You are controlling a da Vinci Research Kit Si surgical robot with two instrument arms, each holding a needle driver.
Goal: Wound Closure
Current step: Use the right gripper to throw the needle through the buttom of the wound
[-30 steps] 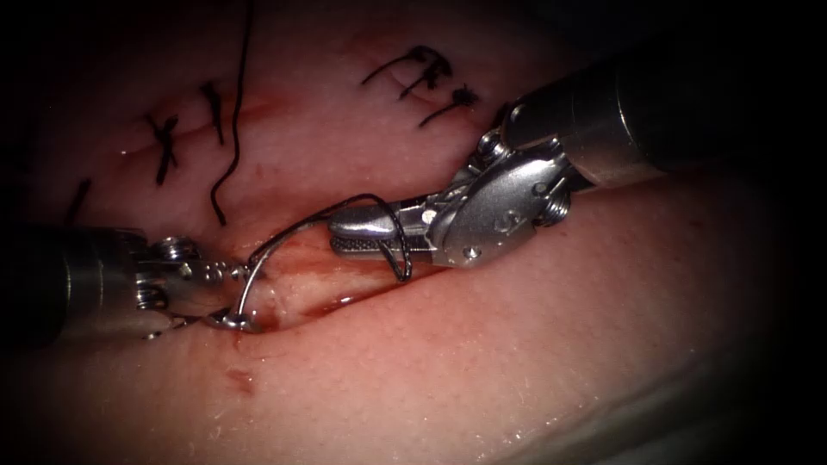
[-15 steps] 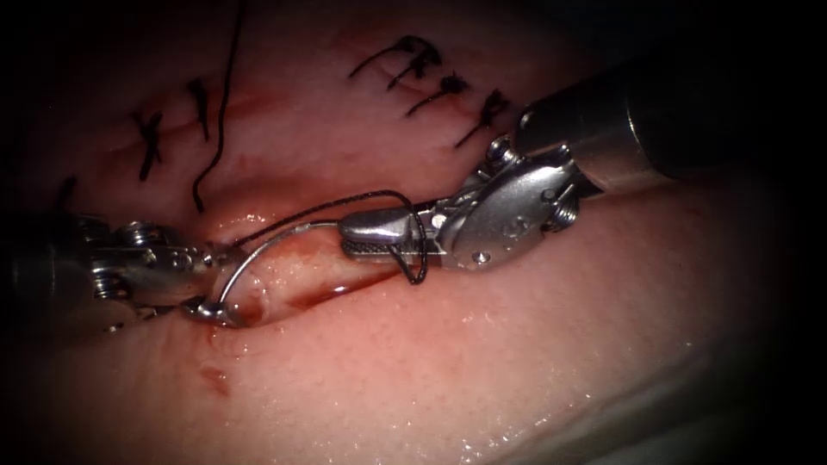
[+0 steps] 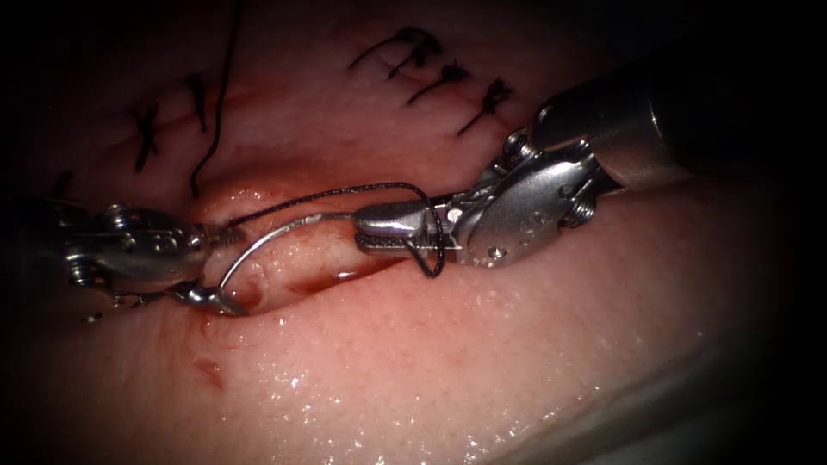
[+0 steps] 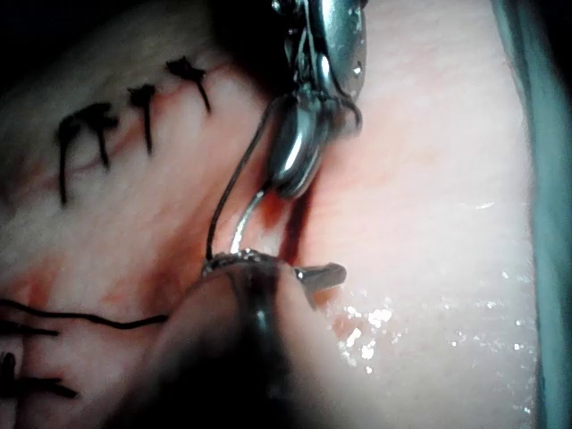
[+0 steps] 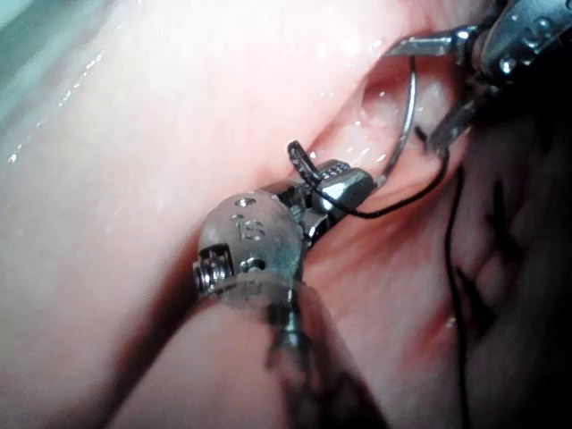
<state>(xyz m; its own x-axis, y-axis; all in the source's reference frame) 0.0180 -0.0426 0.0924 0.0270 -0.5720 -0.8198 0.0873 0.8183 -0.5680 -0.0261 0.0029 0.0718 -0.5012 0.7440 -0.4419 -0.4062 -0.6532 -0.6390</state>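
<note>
My right tool (image 3: 362, 231) is shut on the tail end of the curved needle (image 3: 258, 245), just above the cut (image 3: 345, 277) in the tissue (image 3: 482, 362). The needle arcs left and down to the cut's left end. There my left tool (image 3: 217, 267) stands open, one jaw either side of the needle, and the tip lies against its lower jaw. I cannot tell whether the tip is in the tissue. Black thread (image 3: 370, 187) runs over the right tool's jaws and loops around them. The right wrist view shows the same grip (image 5: 353, 183) and needle (image 5: 409, 107). The left wrist view shows the needle (image 4: 246, 214).
Finished black stitches (image 3: 431, 73) sit on the tissue at the back right, and more stitches (image 3: 146, 133) at the back left. A loose strand of thread (image 3: 215, 120) hangs down between them. Red fluid lines the cut and spots the tissue (image 3: 207, 368) in front.
My right tool has shifted right and slightly up with the needle's tail. My left tool's open jaws have moved left and up along the needle. The stitches have drifted up and left.
</note>
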